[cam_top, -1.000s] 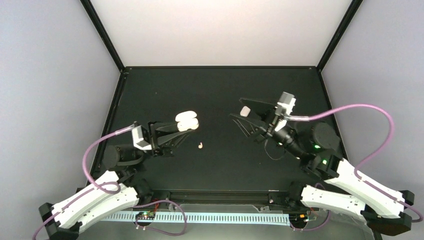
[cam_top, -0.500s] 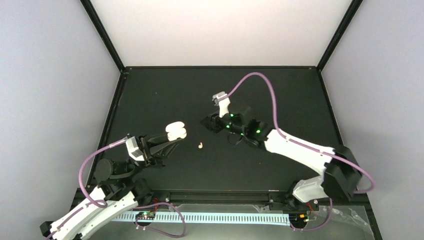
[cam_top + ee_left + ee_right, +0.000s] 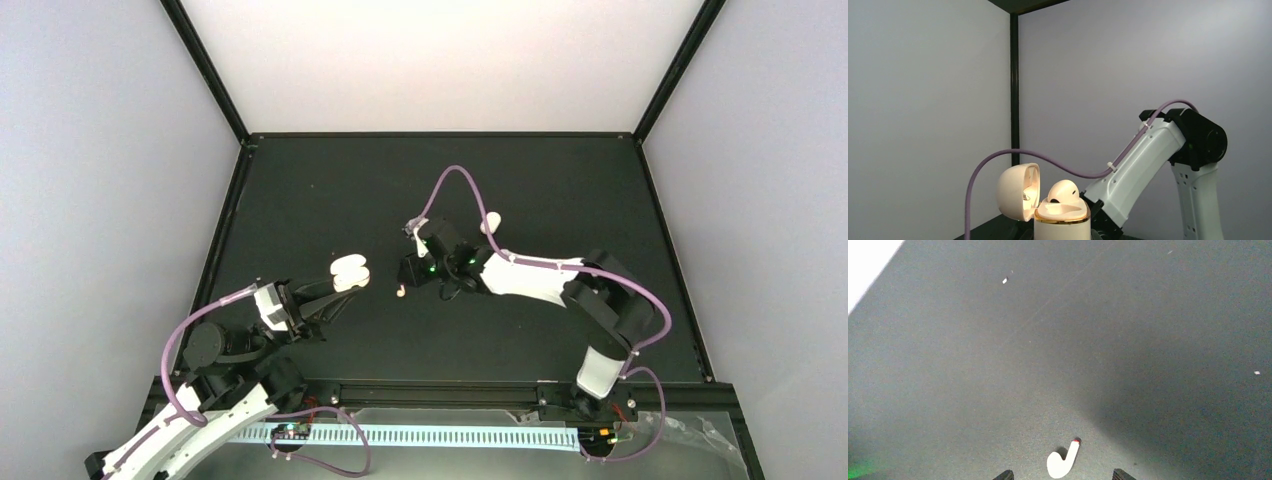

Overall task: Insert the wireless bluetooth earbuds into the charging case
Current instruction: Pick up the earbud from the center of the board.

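Observation:
My left gripper (image 3: 337, 286) is shut on the cream charging case (image 3: 350, 271) and holds it above the mat at centre left. In the left wrist view the case (image 3: 1062, 222) stands upright with its lid (image 3: 1015, 192) swung open to the left. One of the earbuds (image 3: 1064, 191) sits in its far socket. A second earbud (image 3: 400, 292) lies loose on the black mat just right of the case. My right gripper (image 3: 408, 274) hovers right over it, open. In the right wrist view that bud (image 3: 1063, 463) lies between the two fingertips (image 3: 1007, 474), touching neither.
A plain white capsule (image 3: 491, 222) lies on the mat behind the right arm, under its looping purple cable (image 3: 450, 180). The right arm (image 3: 1148, 170) rises close behind the held case. Black frame posts (image 3: 210, 75) and grey walls bound the mat.
The right arm has swung left and forward, down over the loose earbud, with its jaws a little narrower. The left gripper has drawn the case slightly left and nearer.

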Motion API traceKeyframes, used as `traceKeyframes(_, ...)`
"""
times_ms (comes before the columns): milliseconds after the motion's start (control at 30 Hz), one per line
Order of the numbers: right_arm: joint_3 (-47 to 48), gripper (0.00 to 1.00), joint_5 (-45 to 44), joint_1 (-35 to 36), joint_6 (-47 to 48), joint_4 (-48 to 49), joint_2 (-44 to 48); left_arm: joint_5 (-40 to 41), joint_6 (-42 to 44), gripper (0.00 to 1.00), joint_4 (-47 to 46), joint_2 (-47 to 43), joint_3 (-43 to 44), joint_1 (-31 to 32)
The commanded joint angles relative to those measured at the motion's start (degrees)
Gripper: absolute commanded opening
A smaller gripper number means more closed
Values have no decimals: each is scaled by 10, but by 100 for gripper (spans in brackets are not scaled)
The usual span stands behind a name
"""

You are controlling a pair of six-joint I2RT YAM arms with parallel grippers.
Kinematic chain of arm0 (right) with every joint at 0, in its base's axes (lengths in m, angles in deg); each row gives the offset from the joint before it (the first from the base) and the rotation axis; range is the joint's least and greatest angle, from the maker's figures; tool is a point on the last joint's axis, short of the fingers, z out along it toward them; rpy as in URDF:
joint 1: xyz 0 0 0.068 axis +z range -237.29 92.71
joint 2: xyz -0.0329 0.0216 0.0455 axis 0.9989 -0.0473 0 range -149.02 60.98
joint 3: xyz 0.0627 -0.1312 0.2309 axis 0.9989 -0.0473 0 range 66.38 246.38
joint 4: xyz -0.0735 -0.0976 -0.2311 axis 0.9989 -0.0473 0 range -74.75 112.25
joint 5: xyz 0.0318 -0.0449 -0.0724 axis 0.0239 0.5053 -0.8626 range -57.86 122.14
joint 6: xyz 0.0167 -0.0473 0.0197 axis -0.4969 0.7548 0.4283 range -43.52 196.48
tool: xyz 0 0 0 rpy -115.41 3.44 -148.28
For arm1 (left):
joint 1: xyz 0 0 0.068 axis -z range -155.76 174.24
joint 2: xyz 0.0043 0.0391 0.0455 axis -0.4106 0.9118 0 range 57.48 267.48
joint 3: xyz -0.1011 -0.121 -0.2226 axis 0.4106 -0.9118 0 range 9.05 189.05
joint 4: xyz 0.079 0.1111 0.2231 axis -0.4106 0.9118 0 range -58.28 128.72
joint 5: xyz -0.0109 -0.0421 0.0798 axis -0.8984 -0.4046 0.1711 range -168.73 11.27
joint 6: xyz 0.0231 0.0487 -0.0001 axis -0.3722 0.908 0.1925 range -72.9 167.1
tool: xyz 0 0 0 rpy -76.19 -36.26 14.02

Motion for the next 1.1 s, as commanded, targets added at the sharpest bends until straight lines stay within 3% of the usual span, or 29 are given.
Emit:
traceKeyframes(0,52,50,6,16,-2,-30,-45,3,24,2,35,-15,-3,3)
traceKeyframes(433,133,44,-51,40,18,-116,-136,6,43,2,50,-28,-12,3)
traceKeyframes(1067,117,43,-165,59,29,-178,-140,5,48,1,45,-23,-15,4)
